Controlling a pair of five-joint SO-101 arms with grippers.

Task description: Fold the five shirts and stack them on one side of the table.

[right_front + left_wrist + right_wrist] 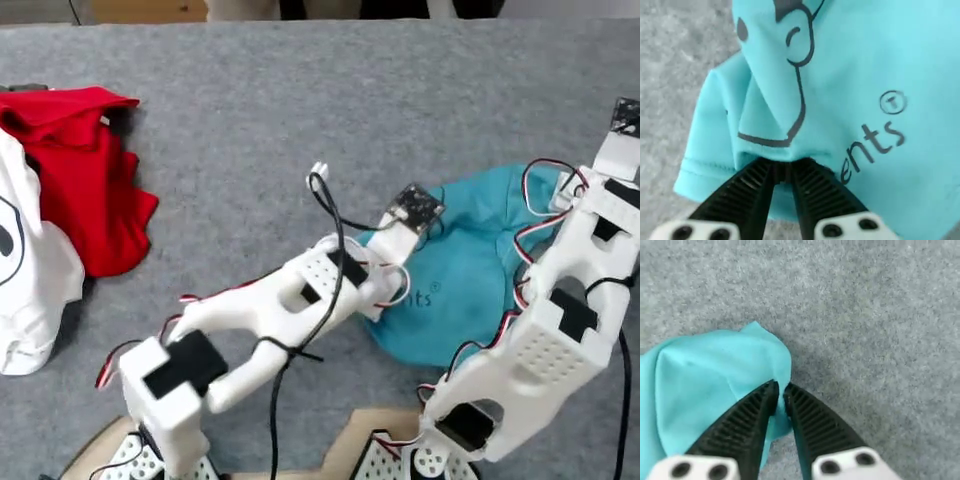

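Both claws pinch the teal shirt (470, 265) on the bench's (300, 90) right half: left claw (785, 169) closed on a fold by the print, right claw (780, 388) closed on its edge; we judge they'll stretch it flat for folding; red shirt (95, 190), white shirt (25, 280) lie far left

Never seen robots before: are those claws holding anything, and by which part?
Both hold the crumpled teal fabric shirt: left gripper pinches a raised fold near a stitched hem, right gripper pinches its outer edge.
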